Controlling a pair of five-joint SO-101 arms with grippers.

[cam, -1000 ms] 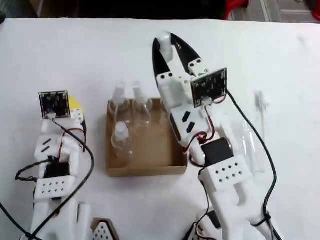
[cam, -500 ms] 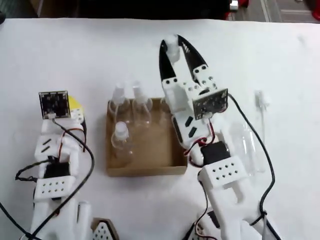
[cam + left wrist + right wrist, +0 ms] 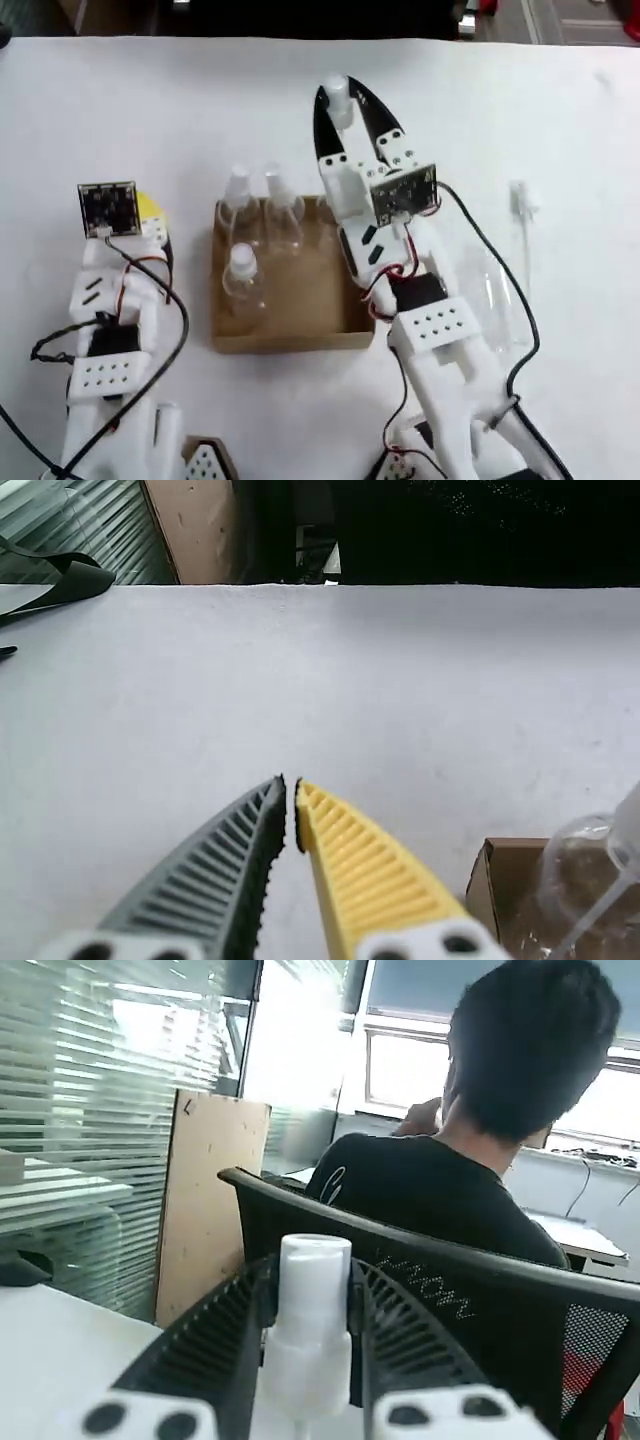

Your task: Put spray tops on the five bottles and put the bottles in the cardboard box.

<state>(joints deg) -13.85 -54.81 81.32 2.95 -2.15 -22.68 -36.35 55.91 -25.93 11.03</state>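
- Spray top [image 3: 338,98]: high view. Pinched between the black jaws of my right gripper [image 3: 340,90]. My arm is stretched forward over the table [image 3: 150,100]. The cardboard box [image 3: 290,342] sits back beside my wrist and holds three capped bottles [image 3: 243,268].
- Loose bottle [image 3: 497,290]: lying beside my right forearm, apparently uncapped.
- Left wrist view: my left gripper [image 3: 291,802] has its jaws together, empty, low over the table.
- Right wrist view: the top stands upright in my clamp. Judged light, hard and slick, so best held at the collar, not the nozzle.
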